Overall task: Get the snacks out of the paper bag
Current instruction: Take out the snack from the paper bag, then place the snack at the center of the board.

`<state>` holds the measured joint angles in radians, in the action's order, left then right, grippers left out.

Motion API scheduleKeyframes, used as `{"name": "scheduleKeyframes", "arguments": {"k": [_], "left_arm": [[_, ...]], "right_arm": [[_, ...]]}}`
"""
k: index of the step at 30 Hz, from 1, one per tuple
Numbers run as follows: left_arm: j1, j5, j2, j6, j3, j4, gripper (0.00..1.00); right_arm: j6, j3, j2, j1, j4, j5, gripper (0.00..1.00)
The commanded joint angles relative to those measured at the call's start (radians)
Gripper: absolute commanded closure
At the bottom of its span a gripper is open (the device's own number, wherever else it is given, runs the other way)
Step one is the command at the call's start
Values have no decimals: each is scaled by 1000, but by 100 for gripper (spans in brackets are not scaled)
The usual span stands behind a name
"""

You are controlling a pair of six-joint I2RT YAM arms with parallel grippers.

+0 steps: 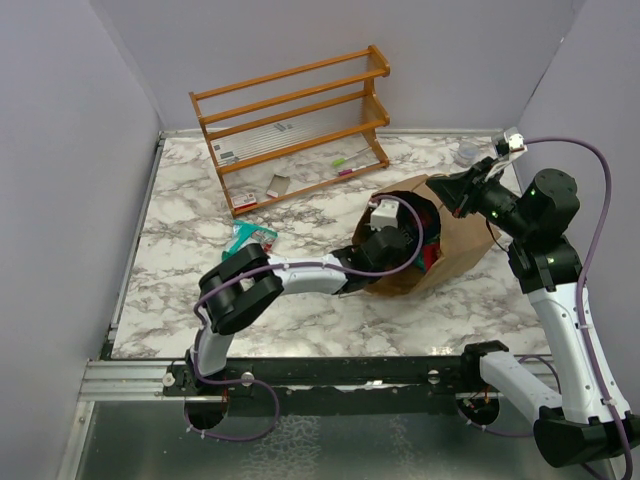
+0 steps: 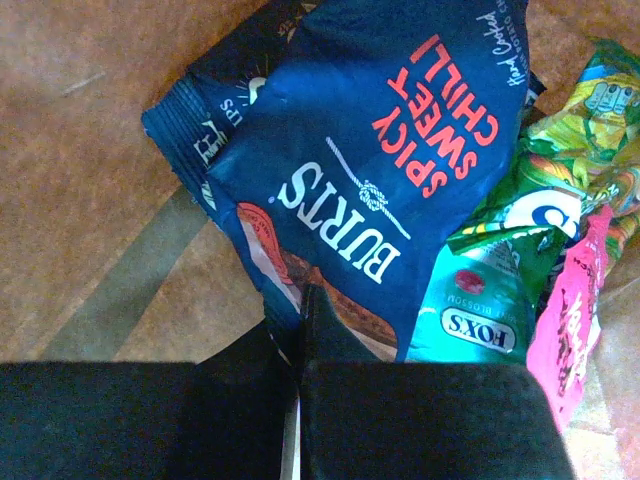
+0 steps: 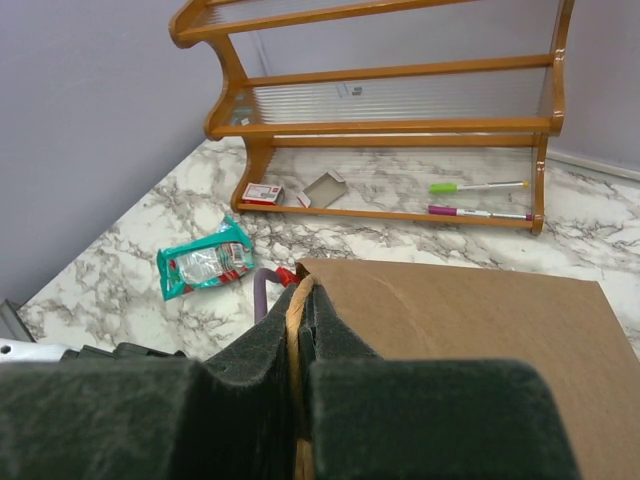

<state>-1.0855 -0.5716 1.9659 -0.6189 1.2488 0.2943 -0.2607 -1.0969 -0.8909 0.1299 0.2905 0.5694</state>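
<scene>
The brown paper bag (image 1: 455, 235) lies on its side at the right, mouth facing left. My left gripper (image 1: 398, 238) reaches into the mouth. In the left wrist view it (image 2: 300, 305) is shut on the bottom edge of a dark blue Burts snack packet (image 2: 380, 150). Beside that packet lie a teal Fox's packet (image 2: 478, 305), a green packet (image 2: 560, 150) and a pink packet (image 2: 575, 320). My right gripper (image 3: 300, 292) is shut on the bag's twisted paper handle (image 3: 297, 330) at the bag's top edge (image 1: 452, 190). One teal packet (image 1: 250, 238) lies on the table outside the bag, also in the right wrist view (image 3: 205, 262).
A wooden shelf rack (image 1: 295, 125) stands at the back, with pens (image 3: 478, 186) and small boxes (image 3: 262, 192) on its lowest shelf. A clear cup (image 1: 467, 152) stands at the back right. Grey walls close in the marble table (image 1: 180, 290) on three sides.
</scene>
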Motion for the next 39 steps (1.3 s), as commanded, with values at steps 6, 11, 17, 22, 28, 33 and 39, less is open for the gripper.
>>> {"name": "scheduleKeyframes", "arguments": {"k": [6, 11, 17, 22, 28, 33, 39], "left_arm": [[6, 309, -278, 27, -111, 24, 100], [6, 406, -441, 80, -176, 11, 100], [6, 401, -741, 261, -256, -64, 100], [7, 450, -940, 381, -296, -89, 100], [6, 360, -1126, 439, -360, -120, 100], [6, 179, -1221, 471, -407, -154, 100], [7, -253, -1224, 361, -451, -179, 100]], "right_arm": [[11, -8, 21, 2, -19, -40, 98], [16, -1, 29, 2, -19, -54, 98], [19, -1, 48, 2, -14, -85, 98], [21, -1, 51, 2, -12, -91, 98], [15, 3, 45, 2, -17, -84, 98], [14, 4, 41, 2, -19, -86, 98], [9, 4, 38, 2, -21, -79, 98]]}}
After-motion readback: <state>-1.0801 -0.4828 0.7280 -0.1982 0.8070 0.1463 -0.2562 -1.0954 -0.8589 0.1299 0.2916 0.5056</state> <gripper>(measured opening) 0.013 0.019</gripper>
